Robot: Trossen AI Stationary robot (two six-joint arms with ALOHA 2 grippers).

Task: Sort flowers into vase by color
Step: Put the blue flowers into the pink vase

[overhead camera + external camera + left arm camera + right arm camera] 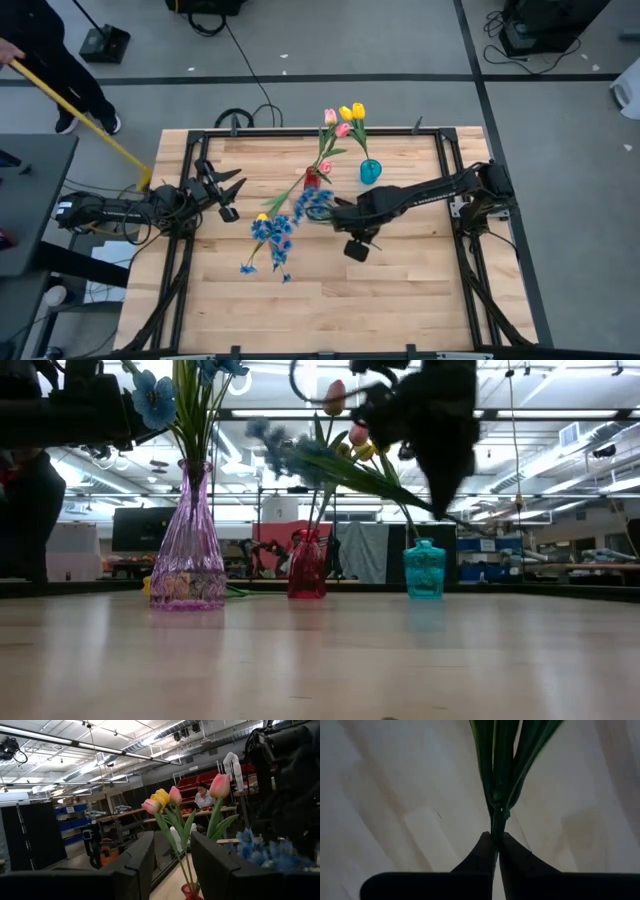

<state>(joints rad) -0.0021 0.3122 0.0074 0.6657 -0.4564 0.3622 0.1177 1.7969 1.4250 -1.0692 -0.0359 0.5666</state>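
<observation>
so the table (330,300) is a light wood plank top in a black frame. Standing on it are a purple glass vase (188,550), a red vase (307,568) and a teal vase (424,569), and blue flower sprigs (270,240) are in the purple vase and in the right claw.

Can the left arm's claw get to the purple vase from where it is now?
Probably yes. The left claw sits open near the table's left side, and the wood between it and the purple vase looks bare. The right claw is farther right, shut on a blue sprig.
</observation>
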